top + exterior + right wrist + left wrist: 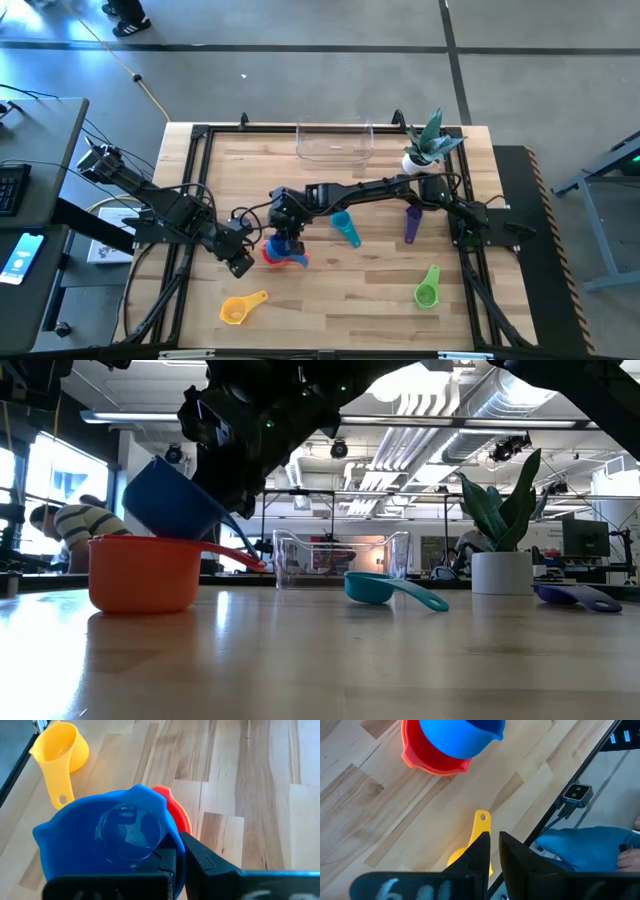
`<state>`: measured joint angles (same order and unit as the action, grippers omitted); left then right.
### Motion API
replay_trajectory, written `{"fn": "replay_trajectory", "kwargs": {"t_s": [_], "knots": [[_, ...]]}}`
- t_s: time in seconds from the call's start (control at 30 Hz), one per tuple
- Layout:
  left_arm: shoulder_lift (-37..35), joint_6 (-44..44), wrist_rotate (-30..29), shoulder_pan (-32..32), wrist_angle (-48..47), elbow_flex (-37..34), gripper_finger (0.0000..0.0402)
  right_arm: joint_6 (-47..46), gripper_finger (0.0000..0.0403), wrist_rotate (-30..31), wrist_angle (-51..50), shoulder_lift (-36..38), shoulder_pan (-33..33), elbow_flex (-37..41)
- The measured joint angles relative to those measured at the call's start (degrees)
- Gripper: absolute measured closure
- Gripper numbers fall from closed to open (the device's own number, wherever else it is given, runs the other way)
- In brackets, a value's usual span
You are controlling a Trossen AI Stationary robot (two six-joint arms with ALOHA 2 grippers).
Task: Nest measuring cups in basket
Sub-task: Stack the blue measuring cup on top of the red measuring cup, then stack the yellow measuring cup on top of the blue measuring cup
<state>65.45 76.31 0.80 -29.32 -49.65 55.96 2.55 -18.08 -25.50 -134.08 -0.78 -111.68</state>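
High view tells me we're barely started: the clear basket at the far edge of the worktop has nothing in it that I can see, so no cup has made it in yet.

My right end effector is clamped on the blue cup, holding it tilted right over the red cup, which sits on the wood directly below it. From the low view the blue one looks partly down into the red bowl, but I can't say if it's seated. So I'd judge this as the first nesting step, happening out on the worktop rather than in the basket.

The left end effector waits just beside that pair with nothing in it, fingers only a narrow gap apart.

Cup count, six that I can find:
- 1 blue, held
- 1 red, under it
- 1 yellow, nearer than the left end effector
- 1 teal, just beyond the right end effector's far side
- 1 purple, further along
- 1 green, well apart

One basket, still to be filled with the whole stack.
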Motion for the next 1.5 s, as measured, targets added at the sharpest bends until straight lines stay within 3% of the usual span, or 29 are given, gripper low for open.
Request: {"fn": "replay_trajectory", "kwargs": {"t_s": [0.77, 1.2, 1.5], "knots": [[0.0, 0.0, 0.0, 0.0, 0.0, 0.0, 0.0371, 1.4, 0.0346, 1.5, -0.3, 0.0, -0.1, 0.0], [0.0, -4.2, -2.5, 0.0, 0.1, 0.0, 0.0371, -9.6, 0.0345, 2.0, -12.9, 5.4, -1.2, 0.0], [0.0, -11.1, -3.0, -1.3, 0.0, 0.0, 0.0371, -26.8, 0.0345, 7.6, -16.9, 9.2, -4.3, 0.0]]}}
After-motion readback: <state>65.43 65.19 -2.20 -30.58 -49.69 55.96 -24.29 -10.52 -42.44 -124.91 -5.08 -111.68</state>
